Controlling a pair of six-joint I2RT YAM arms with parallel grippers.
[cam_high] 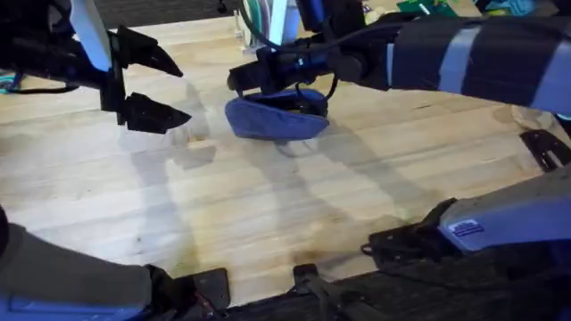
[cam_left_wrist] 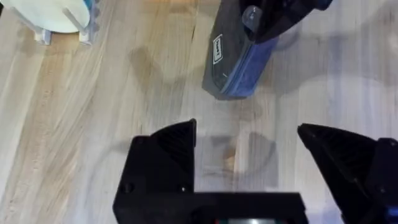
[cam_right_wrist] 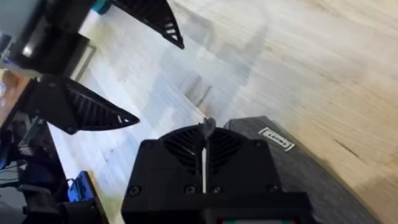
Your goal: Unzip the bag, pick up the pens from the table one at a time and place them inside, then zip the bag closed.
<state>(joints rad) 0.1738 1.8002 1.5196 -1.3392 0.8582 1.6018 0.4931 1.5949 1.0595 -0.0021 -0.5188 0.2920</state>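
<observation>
On the light plank-grain wooden table (cam_high: 294,205), the oblong blue-grey fabric pouch (cam_high: 272,116) lies toward twelve o'clock. The right gripper (cam_right_wrist: 204,138), fingers pinched together on its zipper tab, sits over it. At ten o'clock, the left gripper (cam_high: 150,82) hovers, jaws spread wide.

One bag (cam_high: 275,116) lies on one bench (cam_high: 268,205). Two arms reach over it, each ending in one pincer: the left pincer (cam_high: 147,85) with its two black fingers spread wide apart, the right pincer (cam_high: 254,78) with its two fingers pressed together at the end of the bag. One white rack-like object (cam_left_wrist: 59,18) stands on the bench near its far edge.
</observation>
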